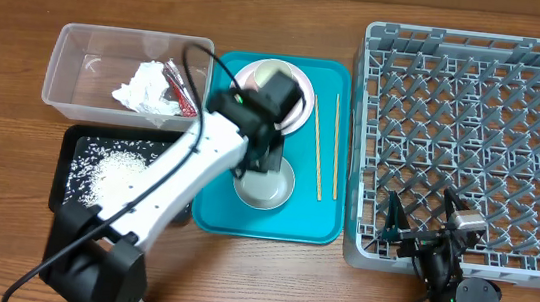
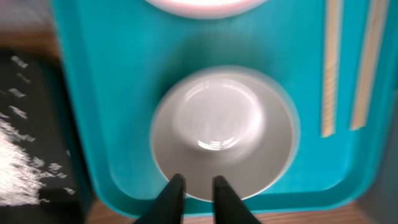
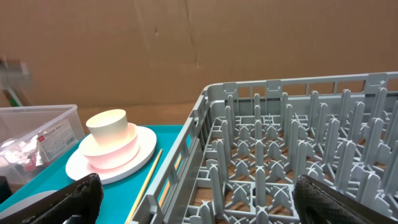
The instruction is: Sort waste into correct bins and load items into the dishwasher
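Observation:
My left gripper (image 2: 196, 186) hangs over the grey bowl (image 2: 224, 127), fingers only narrowly apart and holding nothing. The bowl (image 1: 265, 183) stands on the teal tray (image 1: 323, 217). Behind it the pale pink plate (image 1: 300, 109) carries the pink bowl (image 3: 109, 149) with the white cup (image 3: 107, 124) in it. Two chopsticks (image 1: 323, 147) lie on the tray's right side. The tissue (image 1: 141, 87) and red wrapper (image 1: 176, 86) are in the clear tub (image 1: 67, 69). Rice (image 1: 112, 170) lies in the black tray (image 1: 75, 136). My right gripper (image 3: 199, 199) is wide open and empty at the dish rack's (image 1: 472, 142) front left corner.
The rack's upright pegs and raised wall (image 3: 205, 124) stand between my right gripper and the teal tray. The black tray (image 2: 25, 124) lies close on the left of the teal tray (image 2: 112, 93). The chopsticks (image 2: 329, 68) lie to the right of the grey bowl.

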Tool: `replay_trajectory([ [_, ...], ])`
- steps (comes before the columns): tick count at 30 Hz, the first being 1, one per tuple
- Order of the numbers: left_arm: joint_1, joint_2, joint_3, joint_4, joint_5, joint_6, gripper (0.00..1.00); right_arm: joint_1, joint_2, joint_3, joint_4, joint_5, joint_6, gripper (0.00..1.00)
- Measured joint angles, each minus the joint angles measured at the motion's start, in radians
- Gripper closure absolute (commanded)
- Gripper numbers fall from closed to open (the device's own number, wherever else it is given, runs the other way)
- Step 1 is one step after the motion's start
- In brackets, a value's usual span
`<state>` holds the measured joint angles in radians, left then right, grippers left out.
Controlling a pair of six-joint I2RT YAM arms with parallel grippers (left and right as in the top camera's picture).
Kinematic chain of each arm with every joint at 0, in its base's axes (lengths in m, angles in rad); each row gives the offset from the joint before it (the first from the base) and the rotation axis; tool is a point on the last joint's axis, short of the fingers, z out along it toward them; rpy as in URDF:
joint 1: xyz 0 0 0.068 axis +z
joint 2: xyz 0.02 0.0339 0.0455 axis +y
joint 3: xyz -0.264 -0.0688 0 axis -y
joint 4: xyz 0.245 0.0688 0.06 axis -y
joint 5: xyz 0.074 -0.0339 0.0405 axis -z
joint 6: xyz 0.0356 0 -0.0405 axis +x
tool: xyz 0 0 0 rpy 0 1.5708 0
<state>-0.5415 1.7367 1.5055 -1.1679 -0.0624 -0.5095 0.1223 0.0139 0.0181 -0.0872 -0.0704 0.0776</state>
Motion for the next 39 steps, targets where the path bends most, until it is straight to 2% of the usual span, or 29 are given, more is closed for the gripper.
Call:
replay_trajectory([
  [2, 0.044, 0.0, 0.086, -0.048, 0.0, 0.01, 0.31, 0.0, 0.0, 0.0, 0.0, 0.0, 0.0, 0.0],
  [4, 0.11, 0.0, 0.158, -0.092, -0.003, 0.016, 0.15, 0.0, 0.0, 0.0, 0.0, 0.0, 0.0, 0.0],
  [5, 0.157, 0.0, 0.192, -0.111, -0.003, 0.016, 0.0, 0.0, 0.0, 0.0, 0.0, 0.0, 0.0, 0.0],
  [13, 0.492, 0.0, 0.253, -0.166, -0.012, 0.014, 0.0, 0.0, 0.0, 0.0, 0.0, 0.0, 0.0, 0.0],
  [18, 0.61, 0.0, 0.253, -0.167, -0.013, 0.014, 0.0, 0.0, 0.0, 0.0, 0.0, 0.0, 0.0, 0.0],
  [31, 0.655, 0.0, 0.253, -0.167, -0.013, 0.014, 0.0, 0.0, 0.0, 0.0, 0.027, -0.019, 0.003, 0.0],
  [39, 0.655, 0.0, 0.253, -0.167, -0.013, 0.014, 0.0, 0.0, 0.0, 0.0, 0.029, -0.085, 0.112, 0.0],
])
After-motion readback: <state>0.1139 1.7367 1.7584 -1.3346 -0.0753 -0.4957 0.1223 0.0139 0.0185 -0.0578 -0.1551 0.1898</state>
